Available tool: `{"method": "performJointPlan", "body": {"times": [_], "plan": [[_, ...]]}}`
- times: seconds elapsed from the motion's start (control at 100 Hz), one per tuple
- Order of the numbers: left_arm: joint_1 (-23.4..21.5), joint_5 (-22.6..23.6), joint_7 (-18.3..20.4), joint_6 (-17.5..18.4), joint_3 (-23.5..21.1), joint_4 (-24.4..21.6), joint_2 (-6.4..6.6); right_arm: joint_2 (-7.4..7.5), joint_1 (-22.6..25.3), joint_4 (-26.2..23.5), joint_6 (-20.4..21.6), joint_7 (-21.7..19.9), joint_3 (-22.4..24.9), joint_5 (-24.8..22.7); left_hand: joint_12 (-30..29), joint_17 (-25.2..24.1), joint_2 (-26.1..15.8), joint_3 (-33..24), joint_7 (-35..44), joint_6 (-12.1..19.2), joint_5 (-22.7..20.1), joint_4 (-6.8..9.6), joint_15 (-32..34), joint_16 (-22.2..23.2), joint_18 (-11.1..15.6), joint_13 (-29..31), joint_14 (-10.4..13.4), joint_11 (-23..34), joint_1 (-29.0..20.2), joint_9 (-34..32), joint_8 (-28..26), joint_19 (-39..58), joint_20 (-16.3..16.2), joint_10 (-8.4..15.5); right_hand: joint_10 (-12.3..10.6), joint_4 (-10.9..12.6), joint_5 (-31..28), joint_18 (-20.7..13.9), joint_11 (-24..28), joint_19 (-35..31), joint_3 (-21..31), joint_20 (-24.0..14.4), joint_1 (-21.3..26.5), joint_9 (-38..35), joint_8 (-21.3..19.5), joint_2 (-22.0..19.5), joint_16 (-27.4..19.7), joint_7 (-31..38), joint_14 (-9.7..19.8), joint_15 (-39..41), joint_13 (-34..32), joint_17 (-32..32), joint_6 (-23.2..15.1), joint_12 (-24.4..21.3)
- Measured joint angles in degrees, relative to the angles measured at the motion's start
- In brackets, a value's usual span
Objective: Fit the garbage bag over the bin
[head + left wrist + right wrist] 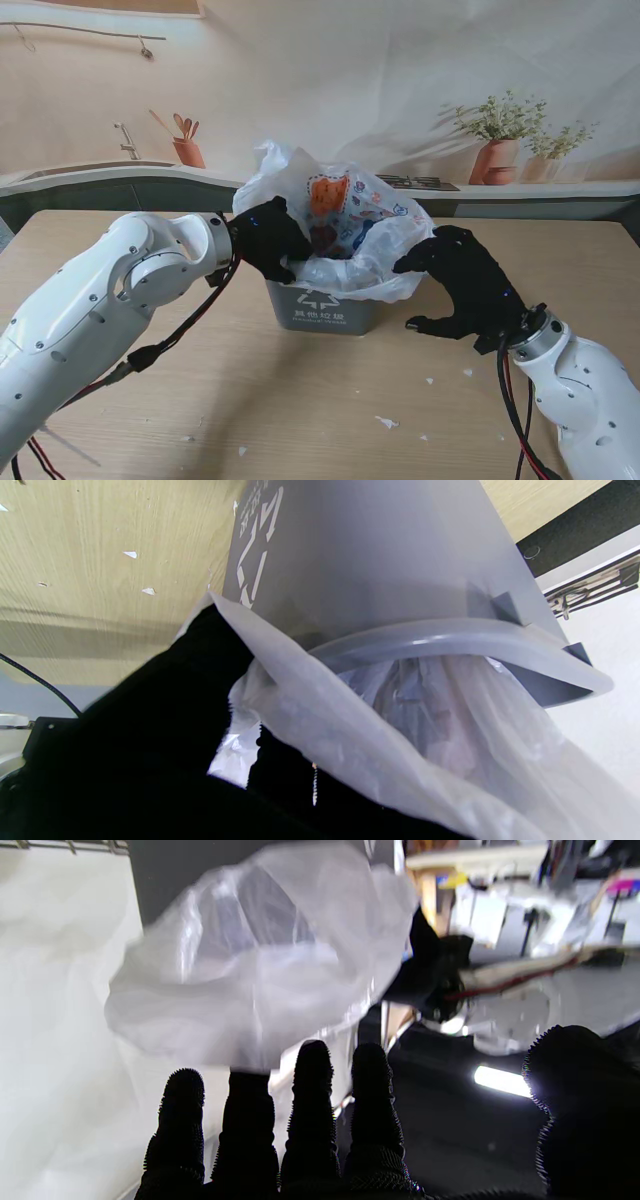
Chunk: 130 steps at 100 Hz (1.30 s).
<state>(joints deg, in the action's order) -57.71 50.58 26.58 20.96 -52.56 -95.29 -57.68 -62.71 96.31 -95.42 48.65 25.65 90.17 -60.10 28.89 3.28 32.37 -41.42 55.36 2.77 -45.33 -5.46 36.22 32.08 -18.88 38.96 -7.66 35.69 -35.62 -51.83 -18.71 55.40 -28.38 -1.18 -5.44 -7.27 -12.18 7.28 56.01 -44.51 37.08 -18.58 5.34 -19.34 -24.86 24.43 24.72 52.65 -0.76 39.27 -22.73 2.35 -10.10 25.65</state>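
Note:
A small grey bin (320,308) stands mid-table with a white printed garbage bag (345,225) stuffed in it and billowing above the rim. My left hand (268,240) is shut on the bag's edge at the bin's left rim. In the left wrist view the bag's hem (310,680) lies over my black fingers (165,715), beside the bin's rim (450,640) and its grey wall (375,555). My right hand (465,285) hovers open at the bin's right side, fingers spread. The right wrist view shows its fingertips (310,1070) just under a loose bag fold (260,965), one tip touching it.
Small white paper scraps (386,422) lie on the wooden table (300,400) nearer to me and to the right of the bin. Behind the table hangs a printed kitchen backdrop with potted plants (497,140). Cables trail from both wrists.

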Motion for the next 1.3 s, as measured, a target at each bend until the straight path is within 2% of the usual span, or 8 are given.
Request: {"method": "performJointPlan", "body": {"times": [0.16,0.29,0.39,0.51,0.63,0.86,1.02,1.3], "plan": [[0.1,0.1,0.0,-0.3,0.2,0.1,-0.04,-1.92,1.0,-2.7,1.0,-4.9,1.1,13.2,1.3,0.0,0.0,-0.1,0.4,0.2,-0.6,0.00,0.3,0.5,0.0,0.1,0.0,0.0,0.0,-0.7,0.1,0.0,0.0,0.1,0.1,0.0,-0.2,1.3,-0.8,0.4,1.6,-0.6,0.0,0.0,0.0,0.0,-0.1,-0.6,-0.4,0.0,0.0,0.7,0.0,-0.4],[0.2,0.1,0.0,-0.3,0.4,0.2,-0.05,-2.59,0.7,-4.4,0.3,-1.5,1.0,9.0,1.6,0.1,0.0,-0.1,1.0,0.2,-0.6,0.00,0.6,0.6,0.0,0.1,0.0,0.0,0.0,-0.7,0.2,0.0,0.0,0.1,0.2,0.0,-1.5,1.3,-0.8,0.5,1.6,-2.4,0.3,-0.1,0.0,0.1,-0.1,-0.7,-0.4,-0.1,0.0,1.4,0.0,-0.4],[0.3,0.1,0.0,-0.4,0.5,0.3,-0.06,-2.23,-0.6,-5.2,-1.7,-1.5,-0.8,8.9,2.2,0.1,0.0,-0.1,1.4,0.2,-0.6,0.00,0.6,0.6,0.0,0.1,0.0,0.0,0.0,-0.7,0.2,0.0,0.0,0.1,0.8,0.0,-2.4,1.3,-0.8,0.2,0.8,-3.2,4.2,-0.8,0.0,0.1,-0.1,-0.7,-0.5,0.0,0.0,1.4,0.3,-0.4],[0.4,0.0,-0.3,-0.4,0.7,0.5,-0.08,-0.94,-4.4,-5.4,-4.8,-4.1,-4.1,5.7,2.2,0.1,0.0,-0.1,2.2,0.3,-0.6,0.00,0.6,0.6,0.0,0.2,0.0,0.0,0.0,-0.7,0.2,0.0,0.0,0.1,1.0,0.0,-4.6,1.3,-1.1,-0.9,-1.8,-3.2,9.4,-2.6,0.0,0.1,-0.1,-1.0,-1.1,0.0,-0.1,2.1,1.6,-0.4],[0.5,-0.1,-0.3,-0.4,0.8,0.6,-0.10,0.50,-10.2,-3.5,-6.8,-9.1,-8.7,4.9,2.2,0.1,0.0,-0.1,2.3,0.3,-0.7,0.00,0.6,0.6,0.0,0.2,0.1,0.0,0.0,-0.7,0.2,0.0,0.0,0.1,1.3,0.0,-5.3,1.3,-1.6,-1.0,-2.3,-3.2,10.2,-3.8,0.0,0.1,-0.1,-1.3,-1.1,0.0,-1.5,2.1,2.3,-0.4],[0.7,-0.3,-0.2,-0.2,0.9,0.7,-0.11,1.58,-16.9,2.0,-9.9,-9.2,-14.6,-1.2,2.8,0.1,0.0,-0.1,2.3,0.3,-0.7,0.00,0.6,0.6,0.0,0.2,0.1,0.0,0.0,-0.8,0.7,0.0,0.0,0.1,1.4,0.0,-6.7,1.3,-2.3,-1.0,-4.2,-2.1,14.3,-6.1,1.5,0.2,-0.6,-1.6,-1.1,-0.9,-2.1,2.7,3.0,-0.4],[0.9,-0.4,-0.1,-0.2,1.0,0.9,-0.11,1.80,-17.4,3.2,-9.7,-14.0,-15.3,2.4,2.9,0.1,0.0,0.0,1.9,0.3,-0.7,0.00,0.6,0.6,0.0,0.2,0.1,0.0,0.0,-0.8,0.8,0.0,0.0,0.1,1.4,0.0,-7.4,1.3,-2.9,-1.0,-4.8,-1.2,14.2,-6.3,2.2,0.2,-0.9,-1.8,-1.1,-1.6,-2.9,2.7,3.0,-0.5],[1.3,-0.6,0.2,-0.3,1.3,1.2,-0.10,1.88,-16.6,4.4,-10.4,-12.9,-15.8,1.7,3.5,0.1,0.0,-0.2,2.4,0.3,-0.7,-0.01,0.8,0.6,0.0,0.9,0.1,0.0,-1.4,-1.4,0.9,0.0,0.0,0.1,1.5,0.0,-8.6,1.3,-3.8,-1.0,-4.8,-0.3,13.5,-7.3,2.9,0.2,-1.6,-1.9,-1.1,-3.2,-2.9,2.7,3.0,-0.7]]}}
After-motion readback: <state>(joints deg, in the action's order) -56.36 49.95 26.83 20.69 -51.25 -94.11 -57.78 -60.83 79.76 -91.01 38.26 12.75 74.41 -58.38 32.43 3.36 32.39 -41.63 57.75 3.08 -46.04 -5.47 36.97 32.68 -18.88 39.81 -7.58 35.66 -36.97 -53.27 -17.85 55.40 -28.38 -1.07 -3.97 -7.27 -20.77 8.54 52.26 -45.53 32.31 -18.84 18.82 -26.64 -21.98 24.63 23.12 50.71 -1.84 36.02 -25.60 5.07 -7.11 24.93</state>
